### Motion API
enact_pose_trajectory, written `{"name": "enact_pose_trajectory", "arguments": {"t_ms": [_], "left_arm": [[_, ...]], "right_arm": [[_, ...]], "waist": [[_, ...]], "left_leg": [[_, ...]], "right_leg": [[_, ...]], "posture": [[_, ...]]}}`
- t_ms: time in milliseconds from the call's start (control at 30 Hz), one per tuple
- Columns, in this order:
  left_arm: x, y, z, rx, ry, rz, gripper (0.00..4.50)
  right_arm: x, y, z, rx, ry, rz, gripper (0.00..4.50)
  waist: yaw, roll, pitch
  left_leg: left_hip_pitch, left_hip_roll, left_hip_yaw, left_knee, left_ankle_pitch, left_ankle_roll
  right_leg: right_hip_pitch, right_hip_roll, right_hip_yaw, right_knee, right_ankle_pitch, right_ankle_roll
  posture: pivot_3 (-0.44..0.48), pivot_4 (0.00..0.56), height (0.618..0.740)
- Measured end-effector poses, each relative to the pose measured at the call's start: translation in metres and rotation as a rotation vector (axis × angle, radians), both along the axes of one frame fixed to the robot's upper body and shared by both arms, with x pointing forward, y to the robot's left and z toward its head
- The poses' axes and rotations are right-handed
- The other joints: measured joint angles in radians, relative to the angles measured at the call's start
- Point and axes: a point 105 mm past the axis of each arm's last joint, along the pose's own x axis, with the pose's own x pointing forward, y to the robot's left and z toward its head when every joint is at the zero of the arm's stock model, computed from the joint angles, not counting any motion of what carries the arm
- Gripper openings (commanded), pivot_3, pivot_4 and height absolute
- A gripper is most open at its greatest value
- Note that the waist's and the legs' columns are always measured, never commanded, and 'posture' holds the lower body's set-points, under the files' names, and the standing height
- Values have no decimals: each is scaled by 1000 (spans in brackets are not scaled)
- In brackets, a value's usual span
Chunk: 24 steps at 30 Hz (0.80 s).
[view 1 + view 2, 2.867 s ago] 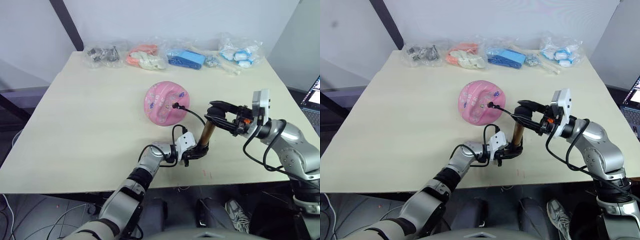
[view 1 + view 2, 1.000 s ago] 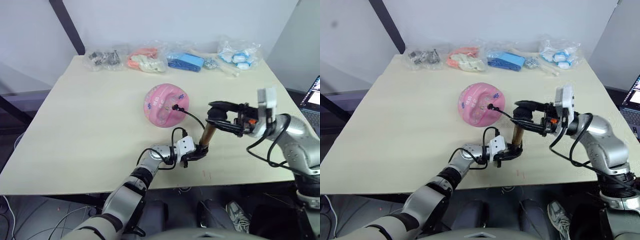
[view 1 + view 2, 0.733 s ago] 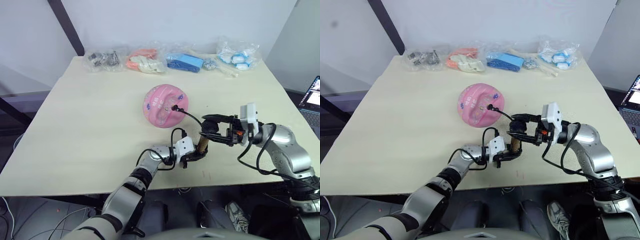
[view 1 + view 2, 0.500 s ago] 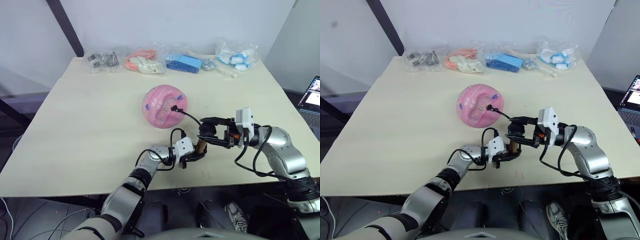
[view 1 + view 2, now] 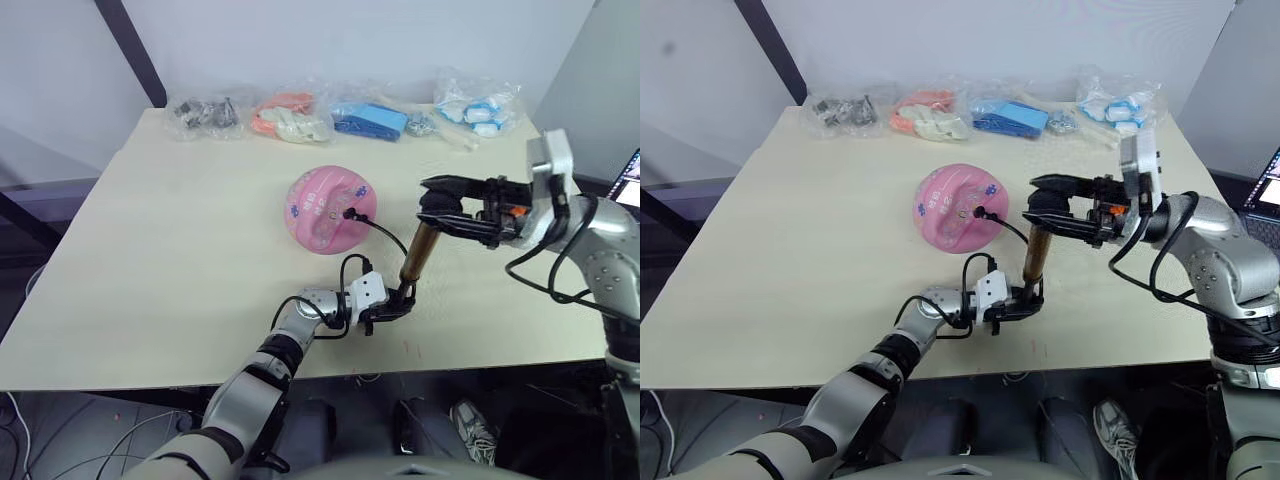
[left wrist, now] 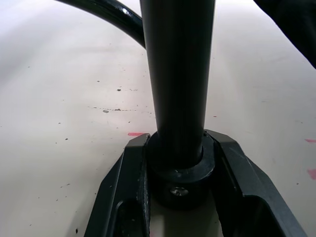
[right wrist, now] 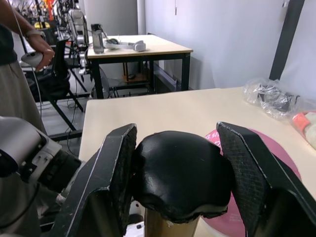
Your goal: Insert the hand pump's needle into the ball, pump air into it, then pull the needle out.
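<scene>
The pink ball (image 5: pixel 328 208) lies mid-table, dented on top. The needle's black fitting (image 5: pixel 351 212) sits at the ball's valve, with the pin itself hidden. A thin black hose (image 5: pixel 385 231) runs from the fitting to the hand pump (image 5: pixel 415 256), which stands upright near the front edge. My left gripper (image 5: pixel 388 309) is shut on the pump's black base (image 6: pixel 180 168), a finger (image 6: pixel 129 195) on each side. My right gripper (image 5: pixel 441 200) is shut on the black handle (image 7: pixel 180 175) at the top, and the gold-bronze cylinder shows long below it.
Several plastic bags of small items line the table's far edge (image 5: pixel 205 110) (image 5: pixel 290 118) (image 5: pixel 372 119) (image 5: pixel 476 104). A laptop (image 5: pixel 630 192) sits off the right side. In the right wrist view a person (image 7: pixel 17 84) stands by another table (image 7: pixel 140 49).
Half a second ago the handle was pushed down close to the base. My right gripper has since pulled it up, and the pump now stands taller. The left gripper and the ball stayed put.
</scene>
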Motion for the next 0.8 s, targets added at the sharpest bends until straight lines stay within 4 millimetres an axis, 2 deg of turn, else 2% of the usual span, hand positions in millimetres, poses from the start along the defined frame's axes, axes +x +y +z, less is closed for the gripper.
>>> {"name": "enact_pose_trajectory", "arguments": {"t_ms": [400, 633, 800], "left_arm": [[3, 9, 12, 37, 15, -19, 1122], [2, 8, 12, 45, 26, -13, 1122], [1, 7, 9, 56, 16, -10, 1122]], "right_arm": [[-4, 2, 38, 26, -79, 40, 2092], [-3, 3, 38, 22, -65, 38, 2092], [-2, 0, 26, -11, -13, 4, 2092]], "waist": [[-17, -2, 16], [-15, -3, 17], [-11, -4, 16]], "left_leg": [[-2, 0, -1, 0, 0, 0], [-3, 0, 0, 0, 0, 0], [-2, 0, 0, 0, 0, 0]], "right_leg": [[-1, 1, 0, -1, 3, 4], [-1, 0, 0, -3, 3, 4], [1, 0, 0, -3, 3, 4]], "posture": [[0, 150, 740], [0, 150, 740], [0, 150, 740]]}}
